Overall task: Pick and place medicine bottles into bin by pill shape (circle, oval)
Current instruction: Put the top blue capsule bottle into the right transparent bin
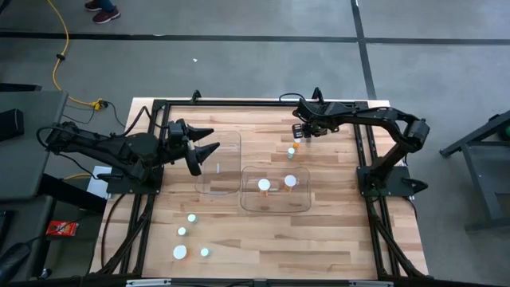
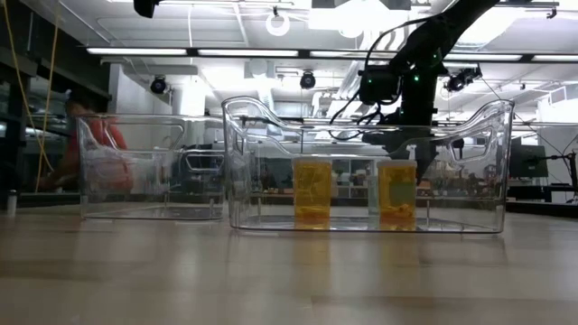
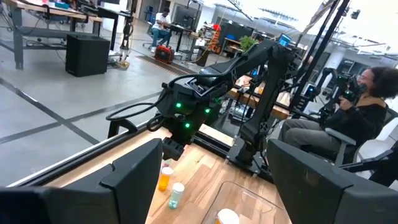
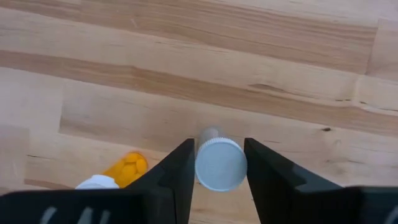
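While two amber bottles [image 1: 276,184] stand in your near bin [image 1: 275,207], seven wait outside; your right gripper [image 4: 217,163] straddles a white-capped bottle [image 4: 220,164], jaws open. Left gripper [image 1: 205,151] idles open.

no text, label or number can be read on anything here.

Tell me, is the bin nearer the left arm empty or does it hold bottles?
Empty: the left bin shows only bare wood through it from above, while two amber bottles stand in the other bin.
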Robot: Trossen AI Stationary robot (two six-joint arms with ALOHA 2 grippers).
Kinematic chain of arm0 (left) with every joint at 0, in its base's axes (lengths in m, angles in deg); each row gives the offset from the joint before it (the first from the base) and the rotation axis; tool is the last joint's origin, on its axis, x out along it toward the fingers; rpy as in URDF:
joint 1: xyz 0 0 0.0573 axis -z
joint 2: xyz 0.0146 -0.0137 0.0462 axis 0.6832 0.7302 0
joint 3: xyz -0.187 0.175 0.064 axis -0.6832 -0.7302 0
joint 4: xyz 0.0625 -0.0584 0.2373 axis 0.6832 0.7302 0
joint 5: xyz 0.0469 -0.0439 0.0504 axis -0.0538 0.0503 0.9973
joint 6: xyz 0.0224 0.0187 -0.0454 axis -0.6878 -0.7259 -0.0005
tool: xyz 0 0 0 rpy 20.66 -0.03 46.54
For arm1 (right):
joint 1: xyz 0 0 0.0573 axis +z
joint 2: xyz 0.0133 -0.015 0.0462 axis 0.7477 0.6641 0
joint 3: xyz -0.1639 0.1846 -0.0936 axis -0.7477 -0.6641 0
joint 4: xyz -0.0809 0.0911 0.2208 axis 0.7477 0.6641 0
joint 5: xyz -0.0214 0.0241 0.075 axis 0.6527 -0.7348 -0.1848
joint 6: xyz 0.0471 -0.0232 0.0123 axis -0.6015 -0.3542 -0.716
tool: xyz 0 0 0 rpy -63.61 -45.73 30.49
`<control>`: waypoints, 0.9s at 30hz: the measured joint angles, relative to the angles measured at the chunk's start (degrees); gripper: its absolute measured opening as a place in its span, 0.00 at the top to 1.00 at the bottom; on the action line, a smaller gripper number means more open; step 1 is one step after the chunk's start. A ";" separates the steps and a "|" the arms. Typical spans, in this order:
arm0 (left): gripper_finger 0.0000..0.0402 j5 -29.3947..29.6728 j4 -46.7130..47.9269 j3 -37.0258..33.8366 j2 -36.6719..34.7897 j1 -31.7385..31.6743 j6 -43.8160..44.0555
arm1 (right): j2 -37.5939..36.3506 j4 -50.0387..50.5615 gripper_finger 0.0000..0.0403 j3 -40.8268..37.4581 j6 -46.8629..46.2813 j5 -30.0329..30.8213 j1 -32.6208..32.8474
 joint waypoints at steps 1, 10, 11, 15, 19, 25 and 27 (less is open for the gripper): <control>0.30 0.00 0.00 0.00 0.00 0.00 0.04 | 0.00 0.04 0.71 0.00 0.00 -0.14 0.00; 0.30 0.00 -0.02 0.00 0.00 0.00 0.10 | -0.92 1.37 0.72 -0.02 3.58 -0.73 0.00; 0.30 0.00 0.00 0.00 0.00 0.00 0.09 | -1.42 1.36 0.73 -0.02 3.93 -0.75 0.00; 0.30 0.00 0.00 0.00 0.00 0.00 0.11 | -5.32 2.22 0.75 -0.02 6.32 -0.73 0.00; 0.30 -2.87 -0.55 0.00 0.00 -0.01 0.89 | -13.07 2.47 0.75 -0.02 9.56 -3.01 0.30; 0.30 -12.06 -3.06 0.02 0.00 0.04 -2.49 | -27.42 -3.82 0.76 -0.02 14.58 -12.04 6.54; 0.30 -11.68 -2.99 0.02 0.00 0.00 -2.45 | -31.40 -7.81 0.76 -0.02 16.10 -14.59 10.33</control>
